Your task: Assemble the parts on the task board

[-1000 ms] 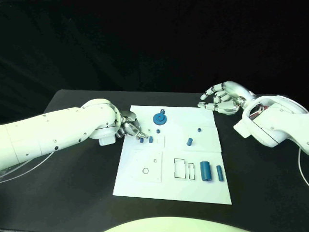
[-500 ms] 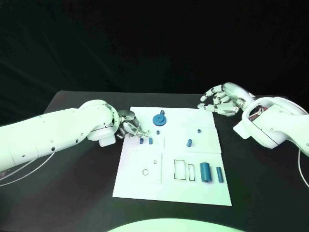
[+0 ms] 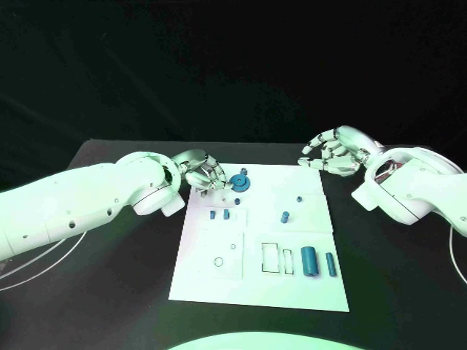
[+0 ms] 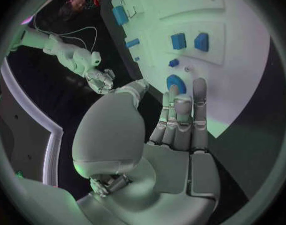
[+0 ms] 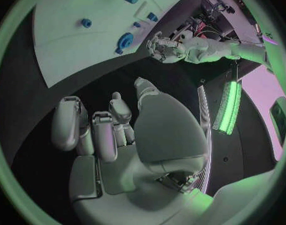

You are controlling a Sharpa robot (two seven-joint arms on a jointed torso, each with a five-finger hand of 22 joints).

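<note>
The left robot hand (image 3: 204, 173) has moved away from two small pegs (image 3: 219, 214), empty, fingers apart; right robot hand (image 3: 333, 151) hovers curled, empty. Several parts remain unplaced on the board (image 3: 257, 288).

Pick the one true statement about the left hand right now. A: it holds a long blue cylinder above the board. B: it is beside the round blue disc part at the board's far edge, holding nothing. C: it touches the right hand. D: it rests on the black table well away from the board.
B: the left hand is empty, fingers near the round blue disc at the far edge of the task board.
</note>
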